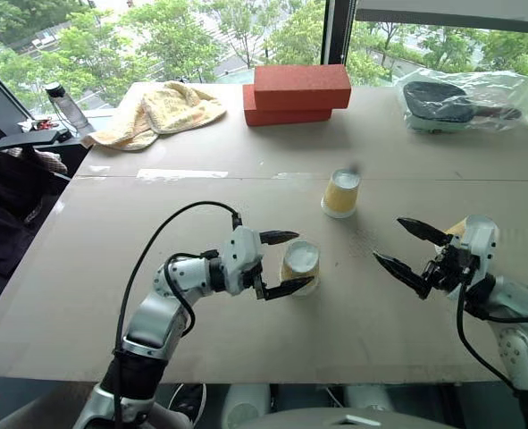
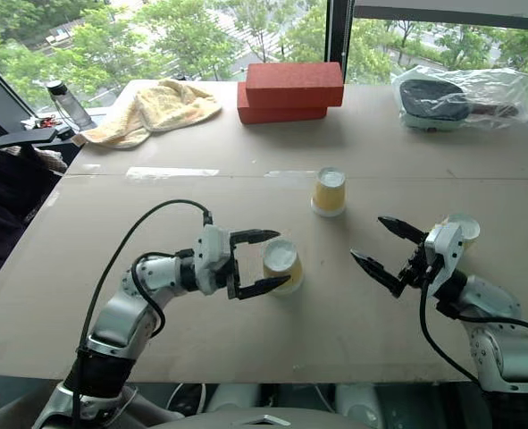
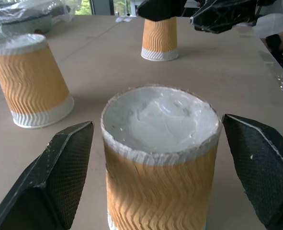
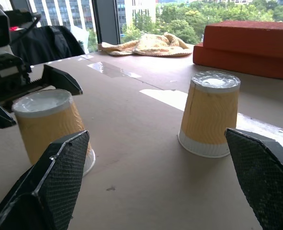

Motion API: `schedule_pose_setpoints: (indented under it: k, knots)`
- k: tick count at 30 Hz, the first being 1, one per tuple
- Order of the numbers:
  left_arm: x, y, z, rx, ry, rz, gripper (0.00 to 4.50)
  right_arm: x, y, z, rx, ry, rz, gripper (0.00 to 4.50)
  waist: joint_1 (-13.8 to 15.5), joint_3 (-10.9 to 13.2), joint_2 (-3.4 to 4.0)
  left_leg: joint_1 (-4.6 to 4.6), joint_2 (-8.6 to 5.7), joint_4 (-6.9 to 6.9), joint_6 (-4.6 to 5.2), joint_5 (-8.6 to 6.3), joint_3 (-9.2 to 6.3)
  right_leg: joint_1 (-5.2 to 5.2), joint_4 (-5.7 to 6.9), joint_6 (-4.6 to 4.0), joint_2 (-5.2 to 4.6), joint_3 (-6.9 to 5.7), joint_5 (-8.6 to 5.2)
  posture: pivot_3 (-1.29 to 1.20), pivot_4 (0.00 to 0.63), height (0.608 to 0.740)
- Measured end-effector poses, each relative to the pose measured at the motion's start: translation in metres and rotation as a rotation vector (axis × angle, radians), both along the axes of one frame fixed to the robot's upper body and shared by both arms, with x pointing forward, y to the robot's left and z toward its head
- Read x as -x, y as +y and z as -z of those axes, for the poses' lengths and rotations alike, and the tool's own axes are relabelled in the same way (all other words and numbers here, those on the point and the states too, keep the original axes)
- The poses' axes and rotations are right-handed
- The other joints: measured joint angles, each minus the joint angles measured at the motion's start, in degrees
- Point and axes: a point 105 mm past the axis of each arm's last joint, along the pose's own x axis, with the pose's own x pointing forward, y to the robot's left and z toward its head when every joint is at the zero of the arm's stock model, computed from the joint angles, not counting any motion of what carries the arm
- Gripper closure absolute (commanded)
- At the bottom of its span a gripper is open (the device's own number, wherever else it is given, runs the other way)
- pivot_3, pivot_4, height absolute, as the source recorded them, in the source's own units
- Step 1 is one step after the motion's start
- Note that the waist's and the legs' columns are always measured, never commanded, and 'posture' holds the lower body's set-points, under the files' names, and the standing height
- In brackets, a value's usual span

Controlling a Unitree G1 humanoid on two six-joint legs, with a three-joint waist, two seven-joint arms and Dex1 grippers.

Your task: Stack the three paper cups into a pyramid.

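1. Cups sit upside down and unstacked on your table (image 1: 246, 322), a broad flat sheet of matte tan board with a taped seam running across it.
2. At 12 o'clock you have two red-orange blocks (image 1: 299, 93), rectangular with a rough foam-like face, one lying on the other.
3. At 10 o'clock lies a crumpled yellow towel (image 1: 156, 112) with a soft looped pile; at 2 o'clock, a clear crinkled plastic bag (image 1: 465, 100) with a dark object inside.
4. Your left gripper (image 1: 280, 263) has its two black fingers spread wide, their inner pads cross-hatched, one on each side of the nearest cup (image 1: 300, 266) with a gap on both sides, so it grasps nothing.
5. Your right gripper (image 1: 406, 243) is likewise spread and empty, at 4 o'clock on the table, pointing toward the middle.
6. That nearest cup stands just below table centre: tapered paper, wavy ribbed yellow-tan wall, white band at the rim, white base up.
7. The second cup (image 1: 340, 193) stands at centre, well apart from the first.
8. The third cup (image 2: 465, 229) stands just behind your right wrist at 3 o'clock.
9. You can read no writing or brand on any of it.
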Motion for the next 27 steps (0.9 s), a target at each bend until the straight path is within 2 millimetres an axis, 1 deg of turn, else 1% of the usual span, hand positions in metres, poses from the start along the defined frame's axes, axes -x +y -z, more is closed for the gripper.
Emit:
schedule_pose_setpoints:
  k: [1, 3, 5, 6, 8, 10, 11, 13, 16, 20, 23, 27]
  knots:
    - [0.001, 0.003, -0.005, 0.000, -0.004, -0.017, 0.07, -0.005, 0.002, 0.001, 0.003, 0.001, 0.006, 0.00, 0.03, 0.01, 0.01, 0.00, 0.00, -0.01, 0.00, 0.00, 0.01, -0.01, 0.00, 0.00, -0.01, 0.00, 0.00, 0.00, 0.150, 0.730]
    - [0.002, 0.011, -0.021, 0.007, -0.016, -0.066, 0.07, -0.022, 0.009, 0.001, 0.010, -0.003, 0.039, 0.00, -0.26, 0.05, 0.03, -0.02, 0.02, -0.01, -0.01, 0.01, 0.02, -0.04, 0.01, 0.00, -0.04, 0.03, 0.00, 0.00, 0.150, 0.730]
    - [0.007, 0.017, -0.030, -0.012, -0.023, -0.091, 0.07, -0.038, 0.017, 0.000, 0.015, -0.008, 0.052, 0.00, -0.50, 0.07, 0.00, -0.03, 0.01, 0.00, -0.05, 0.03, 0.04, -0.04, 0.00, 0.00, -0.03, 0.05, 0.00, 0.00, 0.150, 0.730]
    - [0.010, 0.022, -0.032, -0.030, -0.018, -0.107, 0.07, -0.050, 0.023, -0.002, 0.007, -0.014, 0.061, 0.00, -0.72, 0.08, 0.00, -0.02, 0.00, 0.00, -0.18, 0.11, 0.07, -0.05, 0.01, 0.00, -0.02, 0.06, 0.00, 0.00, 0.150, 0.730]
    - [0.009, 0.030, -0.034, -0.034, 0.006, -0.146, 0.07, -0.066, 0.032, -0.006, 0.010, -0.031, 0.068, 0.00, -0.92, 0.11, 0.05, -0.02, -0.01, -0.01, -0.24, 0.14, 0.04, -0.05, 0.01, 0.00, -0.04, 0.04, 0.00, 0.00, 0.150, 0.730]
    - [0.005, 0.036, -0.036, -0.037, 0.014, -0.185, 0.07, -0.074, 0.036, -0.008, 0.006, -0.036, 0.066, 0.00, -0.67, 0.13, 0.02, -0.04, -0.01, -0.01, -0.24, 0.14, -0.01, -0.06, 0.00, 0.01, -0.02, 0.02, 0.00, 0.00, 0.150, 0.730]
    - [0.002, 0.043, -0.038, -0.038, 0.019, -0.219, 0.07, -0.083, 0.040, -0.008, -0.009, -0.028, 0.075, 0.00, -0.79, 0.15, 0.00, -0.04, -0.01, -0.02, -0.25, 0.15, 0.01, -0.07, 0.00, 0.00, 0.00, 0.03, 0.00, 0.00, 0.150, 0.730]
    - [-0.002, 0.050, -0.047, -0.030, 0.006, -0.255, 0.07, -0.093, 0.044, -0.006, -0.030, -0.012, 0.087, 0.00, -0.79, 0.18, 0.01, -0.06, 0.00, -0.03, -0.26, 0.15, 0.01, -0.07, -0.01, 0.01, -0.03, 0.03, 0.00, 0.00, 0.150, 0.730]
    - [-0.006, 0.058, -0.059, -0.025, -0.004, -0.282, 0.07, -0.105, 0.049, -0.005, -0.064, 0.010, 0.089, 0.00, -1.09, 0.20, 0.01, -0.06, 0.00, -0.07, -0.28, 0.16, 0.06, -0.08, -0.02, 0.01, -0.04, 0.03, 0.00, 0.00, 0.150, 0.730]
    - [-0.008, 0.062, -0.068, -0.021, -0.013, -0.292, 0.07, -0.115, 0.054, -0.006, -0.076, 0.012, 0.078, 0.00, -1.37, 0.23, 0.03, -0.06, 0.01, -0.10, -0.29, 0.17, 0.06, -0.09, -0.01, 0.01, -0.04, 0.03, 0.00, 0.00, 0.150, 0.730]
    - [-0.010, 0.065, -0.068, -0.013, -0.006, -0.296, 0.07, -0.122, 0.060, -0.007, -0.085, 0.012, 0.073, 0.00, -1.51, 0.24, 0.05, -0.03, 0.01, -0.12, -0.30, 0.17, 0.08, -0.10, 0.01, 0.01, -0.02, 0.04, 0.00, 0.00, 0.150, 0.730]
    - [-0.007, 0.064, -0.068, 0.003, 0.014, -0.259, 0.07, -0.127, 0.065, -0.003, -0.081, 0.020, 0.063, 0.00, -1.51, 0.26, 0.06, -0.04, 0.02, -0.16, -0.31, 0.17, 0.09, -0.11, -0.01, 0.01, -0.04, 0.05, 0.00, 0.00, 0.150, 0.730]
